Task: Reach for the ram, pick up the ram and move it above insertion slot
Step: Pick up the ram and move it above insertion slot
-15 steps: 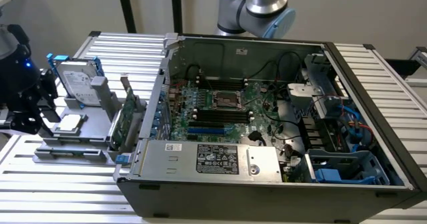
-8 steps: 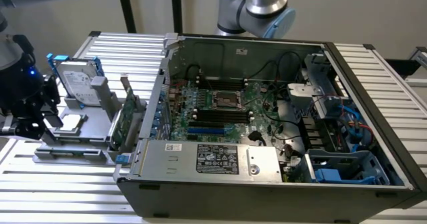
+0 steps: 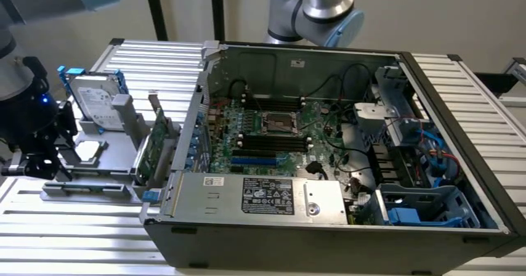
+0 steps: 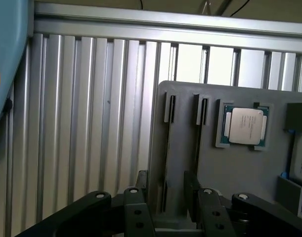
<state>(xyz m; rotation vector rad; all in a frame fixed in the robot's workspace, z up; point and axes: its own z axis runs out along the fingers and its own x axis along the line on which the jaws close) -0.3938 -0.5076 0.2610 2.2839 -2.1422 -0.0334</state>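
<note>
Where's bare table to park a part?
Free: table slats on the camera side of the gray fixture, and slats behind it. Crowded: fixture holding hard drive and card, gripper at it, case interior.

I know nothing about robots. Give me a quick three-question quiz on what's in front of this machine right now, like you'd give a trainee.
1. True or false: the processor chip lies in a recess of the gray holder.
2. The claw hovers over: A) a keyboard, B) the gray holder, C) a coffee cup.
3. Fill in: the upright expansion card next to the open computer case is ____ in colour.
Key: 1 true; 2 B; 3 green.
</note>
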